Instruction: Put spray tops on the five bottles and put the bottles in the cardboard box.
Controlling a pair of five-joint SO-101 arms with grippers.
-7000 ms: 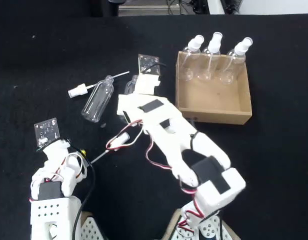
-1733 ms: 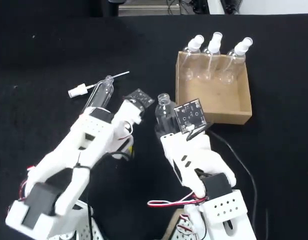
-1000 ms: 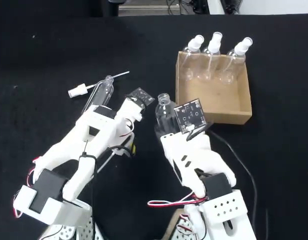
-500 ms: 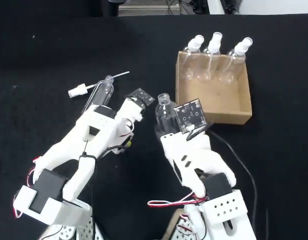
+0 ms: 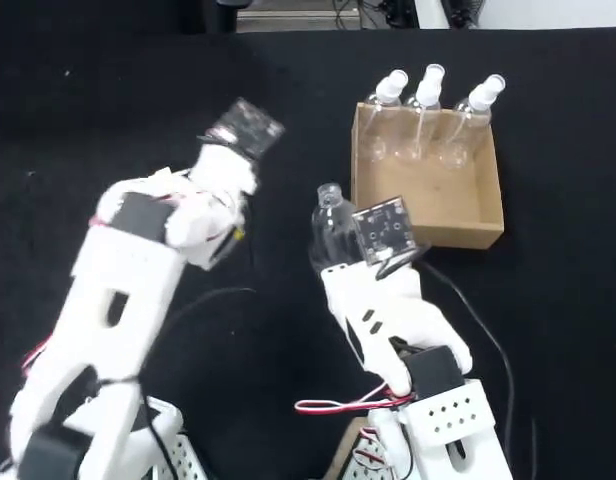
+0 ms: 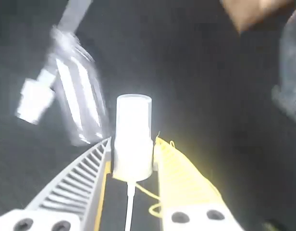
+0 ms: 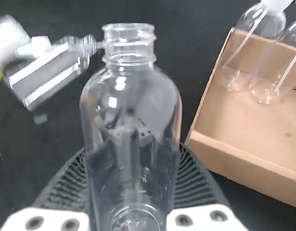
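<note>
Now your left gripper [image 6: 132, 147] pinches a spray top [image 6: 133, 120], with a lying bottle [image 6: 78, 96] near it. Your right gripper [image 7: 132, 159] clamps an open bottle [image 7: 131, 96] upright, just beside the box [image 5: 428, 232], which holds three capped bottles [image 5: 425, 120].

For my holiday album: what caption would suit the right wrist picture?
Right pincer grips an uncapped clear bottle near the cardboard box.
</note>
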